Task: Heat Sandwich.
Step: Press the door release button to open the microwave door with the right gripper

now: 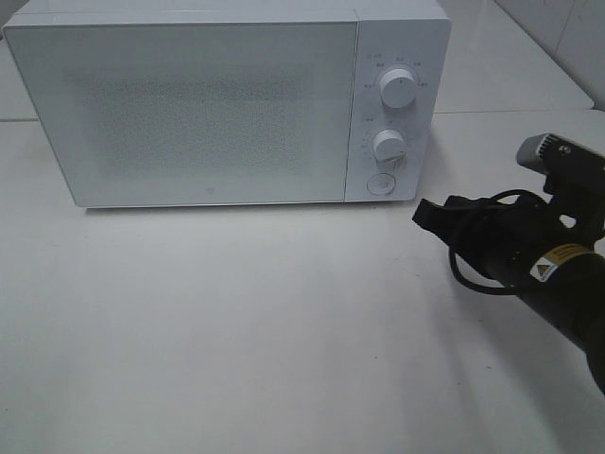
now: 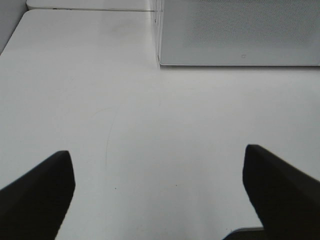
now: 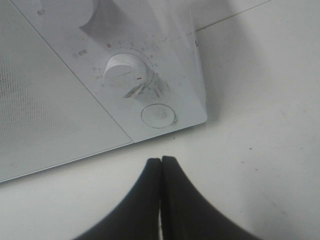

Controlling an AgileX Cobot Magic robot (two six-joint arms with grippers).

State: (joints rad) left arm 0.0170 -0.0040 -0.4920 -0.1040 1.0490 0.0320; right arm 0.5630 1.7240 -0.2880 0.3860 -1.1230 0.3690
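Observation:
The sandwich and its plate are out of view in all three views. A white microwave (image 1: 189, 104) stands at the back with its door closed; it has two round knobs (image 1: 398, 87) and a round door button (image 1: 380, 184) on its right panel. My right gripper (image 1: 423, 214) is shut and empty, just right of and slightly in front of the button. In the right wrist view its closed fingertips (image 3: 161, 161) point at the button (image 3: 158, 115) with a gap of table between. My left gripper (image 2: 157, 190) is open and empty over the bare table, in front of the microwave's left corner.
The white table (image 1: 236, 331) spreads in front of the microwave. A second table edge and seam (image 1: 529, 109) lie behind on the right. The right arm's black body and cable (image 1: 529, 255) hang over the table's right side.

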